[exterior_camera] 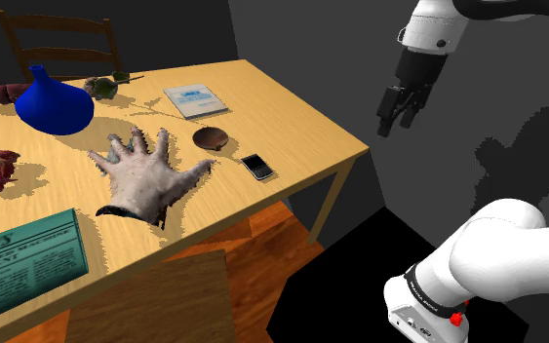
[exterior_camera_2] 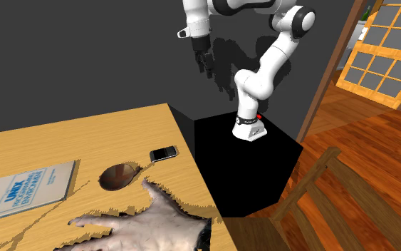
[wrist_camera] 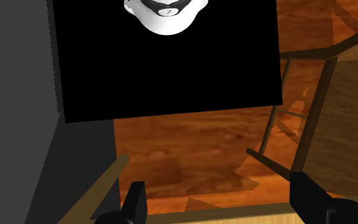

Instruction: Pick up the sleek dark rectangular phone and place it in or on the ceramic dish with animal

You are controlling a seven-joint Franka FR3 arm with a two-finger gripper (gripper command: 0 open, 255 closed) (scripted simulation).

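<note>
Wooden table [exterior_camera: 292, 107], dark walls behind. The phone [exterior_camera: 256, 167] lies flat near its edge, well below the gripper [exterior_camera: 396, 122] and its spread, empty fingers, long axis pointing at the brown dish [exterior_camera: 212, 138] just beside it; a pale model hand [exterior_camera: 140, 180] lies beyond.

Wood tbl [exterior_camera: 292, 107], glossy phone [exterior_camera: 256, 167].

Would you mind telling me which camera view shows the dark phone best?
The second exterior view: the phone lies near and unobstructed beside the brown dish. The shoulder view shows it farther off. The wrist view faces the floor.
</note>
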